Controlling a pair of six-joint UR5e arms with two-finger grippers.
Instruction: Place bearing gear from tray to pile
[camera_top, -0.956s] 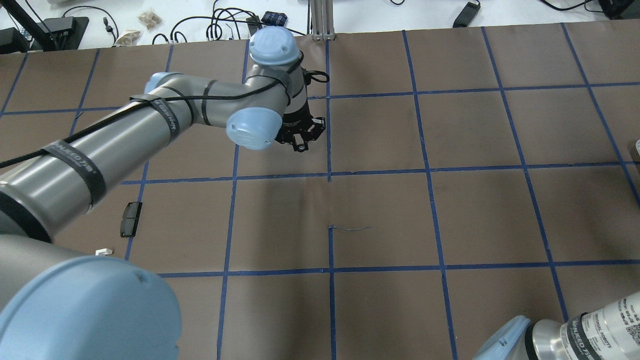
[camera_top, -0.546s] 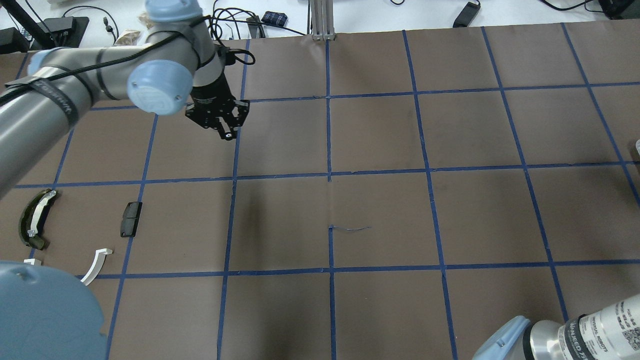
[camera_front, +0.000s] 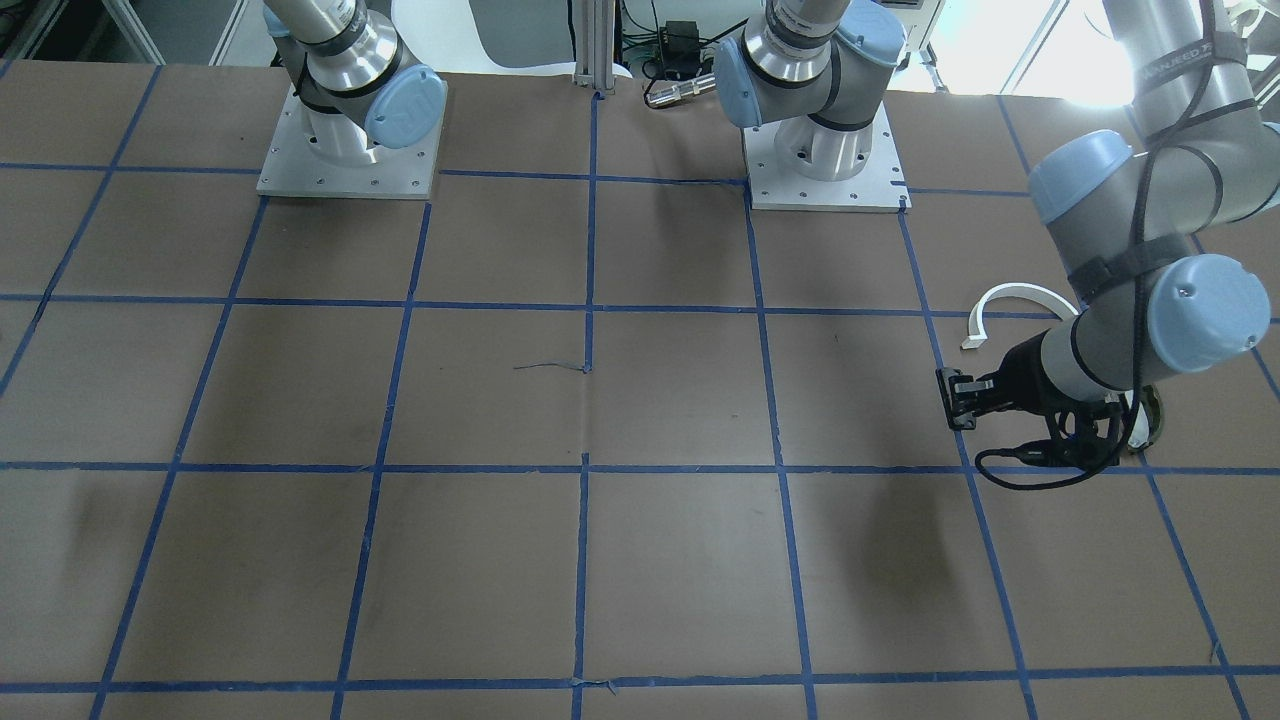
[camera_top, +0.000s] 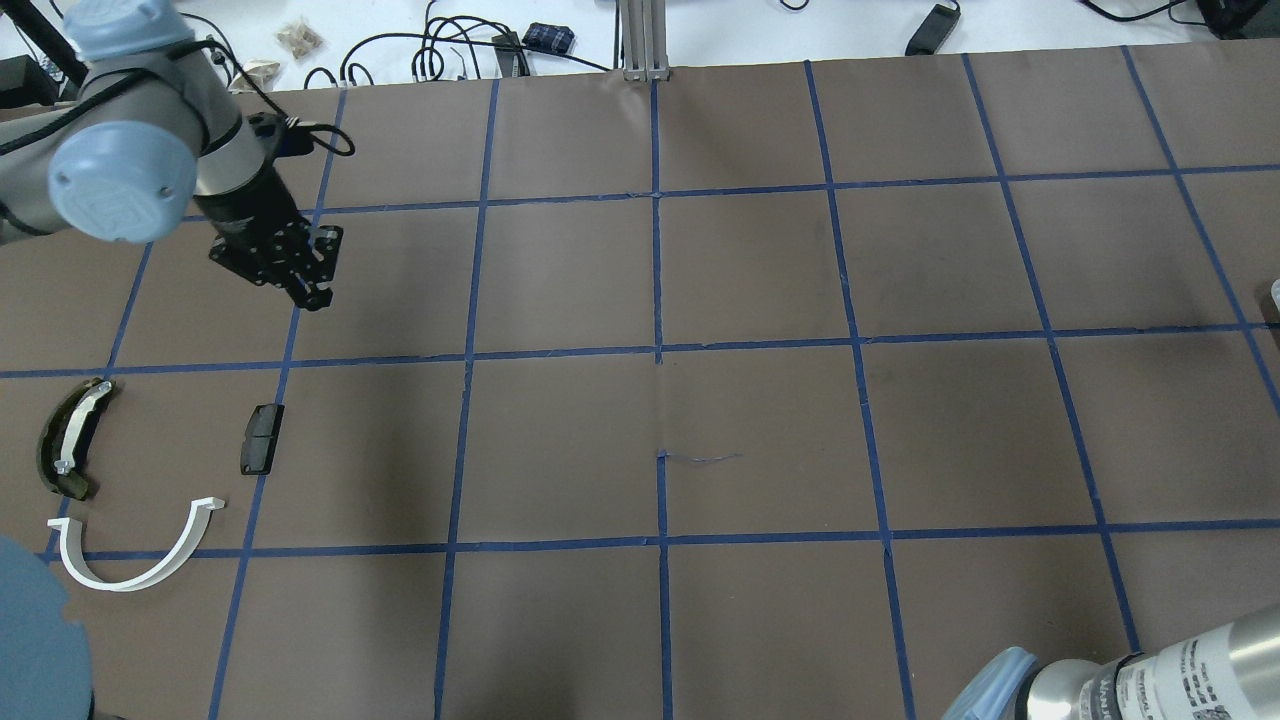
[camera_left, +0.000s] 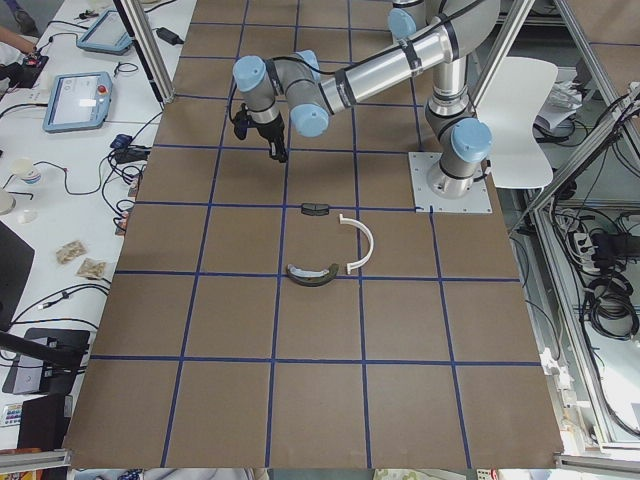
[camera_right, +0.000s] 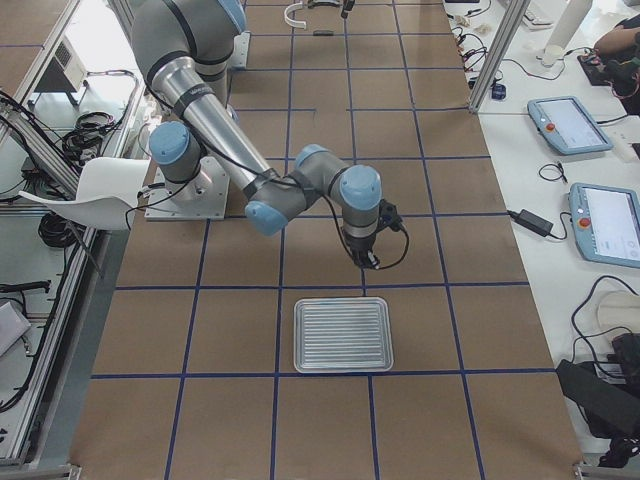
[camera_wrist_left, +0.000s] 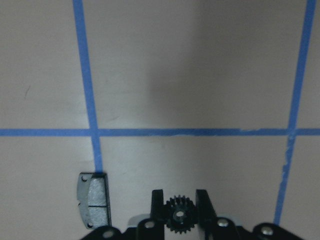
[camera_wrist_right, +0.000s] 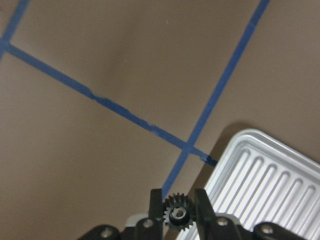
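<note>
**Two Arms, Each With a Little Gear**

The left arm reached out over the tabletop with its wrist bent, so the left gripper pointed down. It hung in the air a little past the black block, on the side away from the robot. Its two fingers were squeezed on a small black gear. In the left wrist view the block lay just beside those fingers, touching a blue line.

The white half-ring lay near the black block, on the robot's side of it. The dark olive curved piece lay near the block too, further out to the robot's left. None of the three parts touched each other.

The right arm was well apart from the black block, at the other end of the tabletop. It was folded at the elbow, and the right gripper pointed down. It pinched the other small gear. The silver tray lay close by.

The tabletop was brown, with blue tape lines that made big squares. Black cables lay on a white bench past its far edge.
</note>
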